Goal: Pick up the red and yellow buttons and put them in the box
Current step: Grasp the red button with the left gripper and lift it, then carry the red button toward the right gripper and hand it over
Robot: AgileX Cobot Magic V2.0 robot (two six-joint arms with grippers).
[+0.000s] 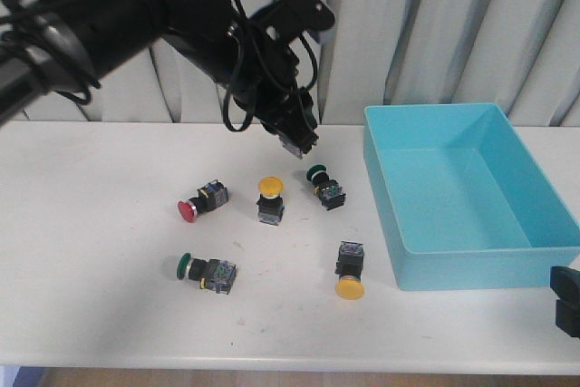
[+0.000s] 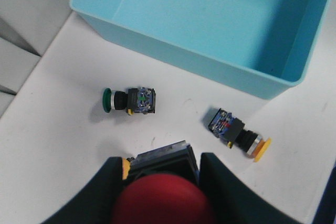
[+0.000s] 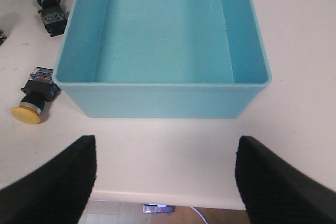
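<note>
We see the left gripper [image 2: 160, 187] clenched on what looks like a red button [image 2: 163, 203] above the table [image 1: 91, 296], the box [image 1: 471, 260] at its three o'clock, while the right gripper [image 3: 165, 182] rests splayed wide.
</note>
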